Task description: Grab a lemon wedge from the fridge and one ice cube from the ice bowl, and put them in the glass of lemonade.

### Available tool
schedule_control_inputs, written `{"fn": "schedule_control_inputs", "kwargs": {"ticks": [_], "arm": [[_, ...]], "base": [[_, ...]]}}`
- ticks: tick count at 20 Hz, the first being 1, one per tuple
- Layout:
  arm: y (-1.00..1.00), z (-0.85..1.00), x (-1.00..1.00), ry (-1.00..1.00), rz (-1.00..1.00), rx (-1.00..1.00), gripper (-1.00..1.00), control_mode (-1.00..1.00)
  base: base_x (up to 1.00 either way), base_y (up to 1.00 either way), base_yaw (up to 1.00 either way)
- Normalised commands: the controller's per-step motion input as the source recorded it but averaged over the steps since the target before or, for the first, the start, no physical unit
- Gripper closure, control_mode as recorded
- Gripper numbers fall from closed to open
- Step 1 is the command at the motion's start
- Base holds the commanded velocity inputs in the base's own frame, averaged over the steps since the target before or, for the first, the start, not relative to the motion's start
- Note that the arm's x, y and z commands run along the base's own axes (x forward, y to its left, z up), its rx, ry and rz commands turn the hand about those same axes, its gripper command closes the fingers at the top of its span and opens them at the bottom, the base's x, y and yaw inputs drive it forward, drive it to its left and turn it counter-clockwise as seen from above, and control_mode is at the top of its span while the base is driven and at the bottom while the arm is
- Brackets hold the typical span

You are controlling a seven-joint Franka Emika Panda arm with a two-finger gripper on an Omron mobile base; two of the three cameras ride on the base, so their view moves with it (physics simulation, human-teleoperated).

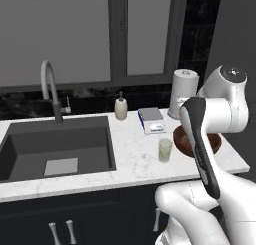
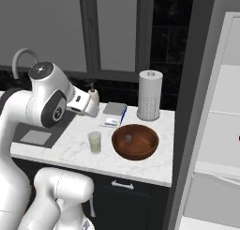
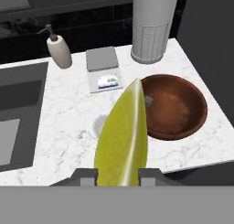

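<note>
The lemon wedge [image 3: 122, 136] is held clamped in the pincer [image 3: 118, 175] above the glass of lemonade [image 1: 165, 150], not yet dropped, while the ice cube [image 2: 127, 138] lies unfetched in the ice bowl [image 2: 140, 151] just beyond.

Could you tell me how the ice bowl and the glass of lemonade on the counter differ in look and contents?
The ice bowl is wide, shallow, opaque and glossy reddish-brown; the glass of lemonade is narrow, upright and clear. The ice bowl holds one small pale ice cube; the glass of lemonade holds pale yellow-green liquid. The ice bowl sits nearer the fridge side, the glass of lemonade nearer the sink. Both stand on the white marble counter.
</note>
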Motion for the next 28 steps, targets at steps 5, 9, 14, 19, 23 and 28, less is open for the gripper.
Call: {"fn": "schedule_control_inputs", "kwargs": {"ticks": [5,9,14,19,23,28], "arm": [[0.13,-0.68,0.39,0.15,0.0,0.0,1.0,-1.0],[0.13,-0.79,0.33,0.18,0.0,0.0,1.0,-1.0],[0.01,-0.59,0.39,0.02,0.0,0.0,1.0,-1.0],[0.0,-0.21,0.32,0.0,0.0,0.0,1.0,-1.0],[0.0,-0.19,0.24,-0.01,0.0,-0.01,1.0,-1.0],[0.0,-0.17,0.27,-0.01,0.0,-0.02,1.0,-1.0]], "base": [[0.0,0.0,0.0],[0.0,0.0,0.0],[0.0,0.0,0.0],[0.0,0.0,0.0],[0.0,0.0,0.0],[0.0,0.0,0.0]]}}
